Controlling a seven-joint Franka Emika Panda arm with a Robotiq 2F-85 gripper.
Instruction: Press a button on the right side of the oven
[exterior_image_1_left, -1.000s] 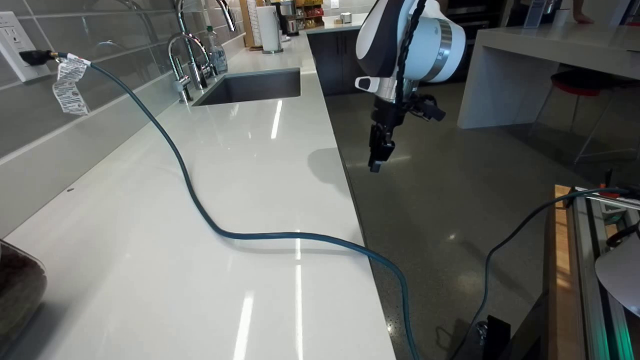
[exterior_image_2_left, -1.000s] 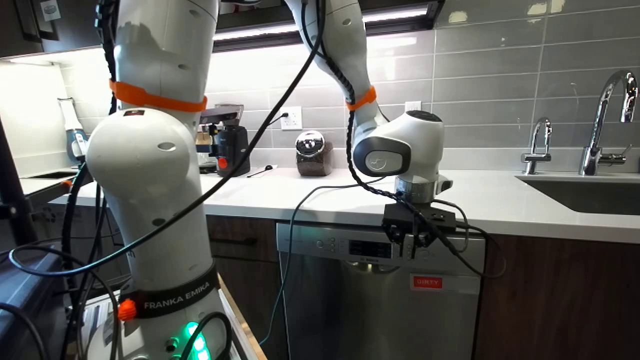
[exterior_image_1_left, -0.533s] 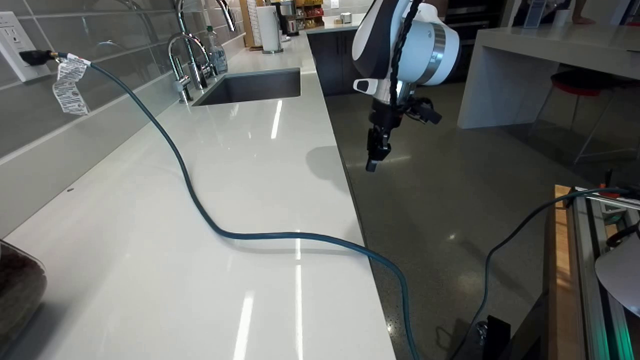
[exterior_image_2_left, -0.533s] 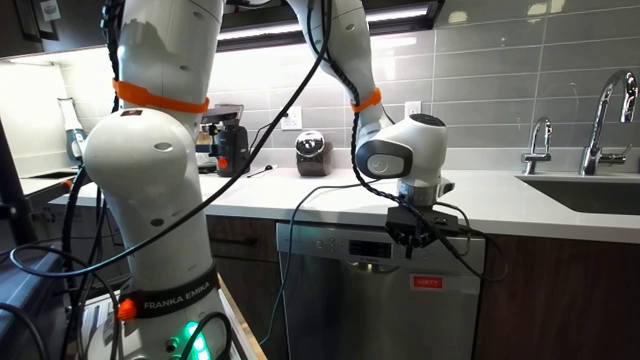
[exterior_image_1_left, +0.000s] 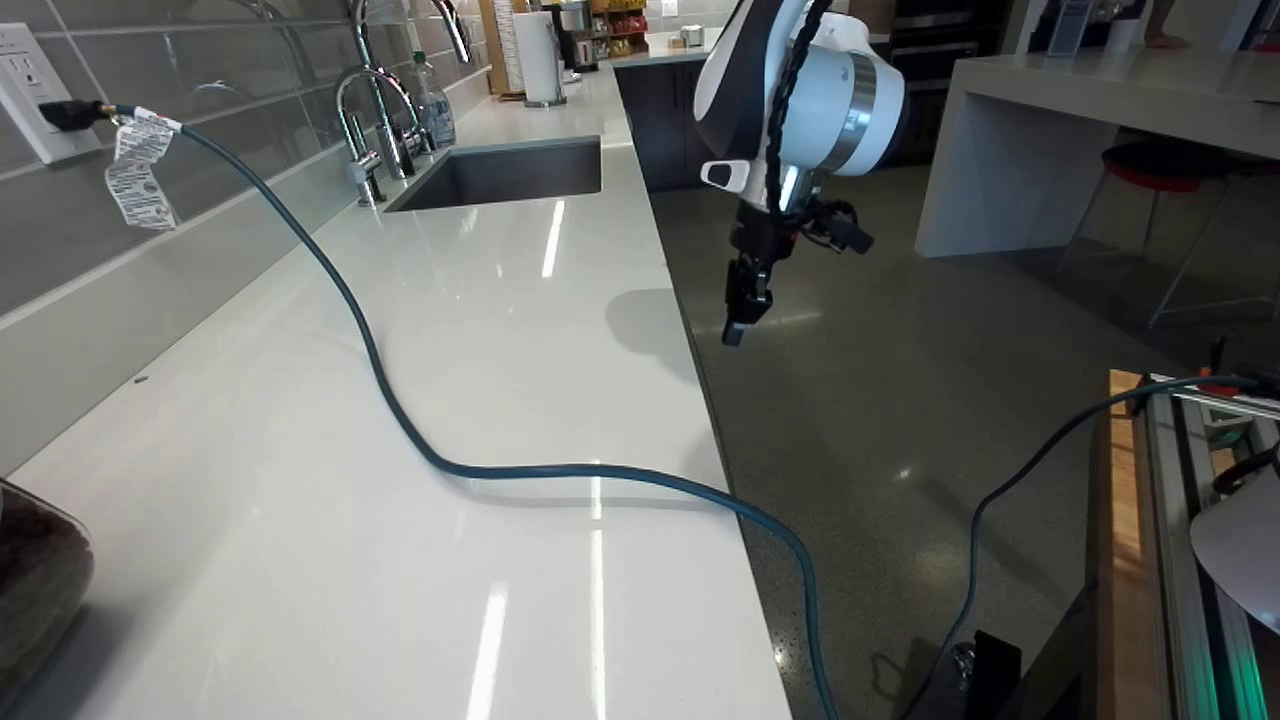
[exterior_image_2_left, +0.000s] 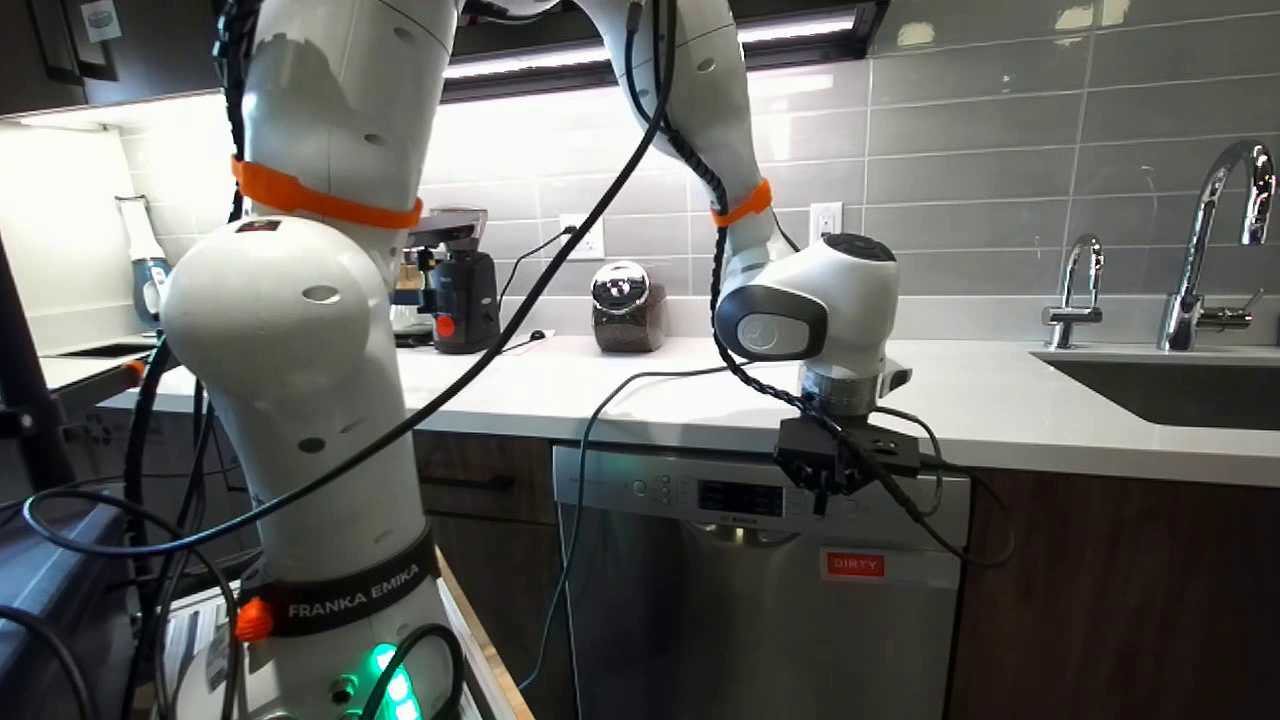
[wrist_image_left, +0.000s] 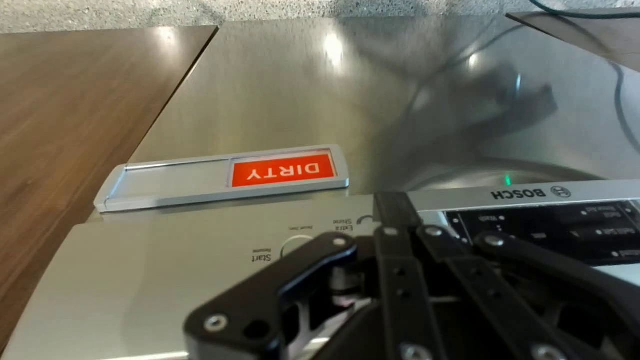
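There is no oven in view; a steel Bosch dishwasher (exterior_image_2_left: 680, 610) is under the counter, and it shows upside down in the wrist view (wrist_image_left: 280, 95). On its control panel (wrist_image_left: 175, 260) are a round Start button (wrist_image_left: 294, 243) and an Extra Shine button (wrist_image_left: 365, 219), partly hidden by a finger. A dark display (wrist_image_left: 545, 232) lies on the other side of the fingers. My gripper (wrist_image_left: 397, 210) is shut and empty, fingertips together, over the panel between Extra Shine and the display. It points down in both exterior views (exterior_image_1_left: 733, 335) (exterior_image_2_left: 820, 503). I cannot tell whether it touches the panel.
A DIRTY sign (wrist_image_left: 282, 171) is stuck on the door beside the panel. The white counter (exterior_image_2_left: 1000, 400) juts above the panel beside my wrist. A blue cable (exterior_image_1_left: 560, 470) crosses the counter and hangs over its edge. A sink (exterior_image_2_left: 1180, 390) and a jar (exterior_image_2_left: 628, 310) are on the counter.
My gripper has moved slightly toward the counter edge and a little toward the sink side. The fingertips showed apart a second ago and now show together.
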